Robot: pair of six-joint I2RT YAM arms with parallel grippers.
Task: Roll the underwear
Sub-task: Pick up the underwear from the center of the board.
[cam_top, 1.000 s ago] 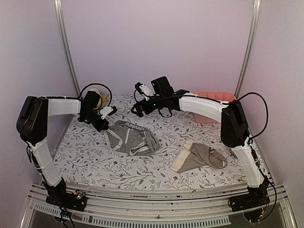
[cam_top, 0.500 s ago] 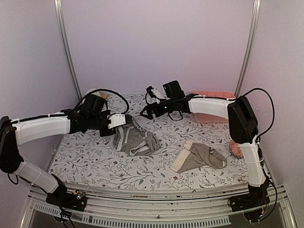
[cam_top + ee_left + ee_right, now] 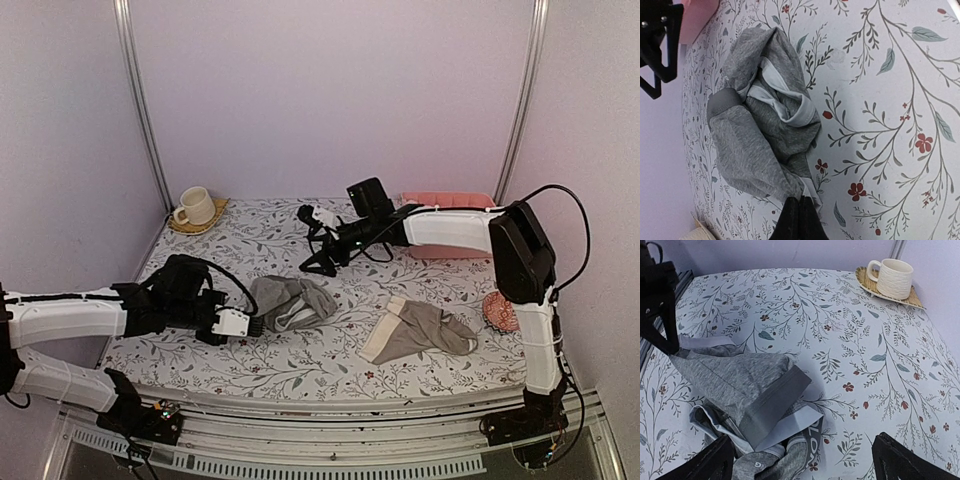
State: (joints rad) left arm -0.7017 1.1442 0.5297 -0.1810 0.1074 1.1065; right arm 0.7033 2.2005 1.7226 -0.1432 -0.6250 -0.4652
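The grey briefs [image 3: 292, 302], edged in white, lie bunched and folded over on themselves, left of centre on the floral surface [image 3: 300, 368]. The taupe briefs [image 3: 425, 330] lie crumpled well apart to the right, cream waistband at their left end.

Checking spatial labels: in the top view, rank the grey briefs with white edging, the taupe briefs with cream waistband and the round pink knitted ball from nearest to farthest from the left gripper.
From the left gripper:
1. Grey briefs with white edging, pinched in it.
2. Taupe briefs with cream waistband, farther right.
3. Round pink knitted ball, far right edge.
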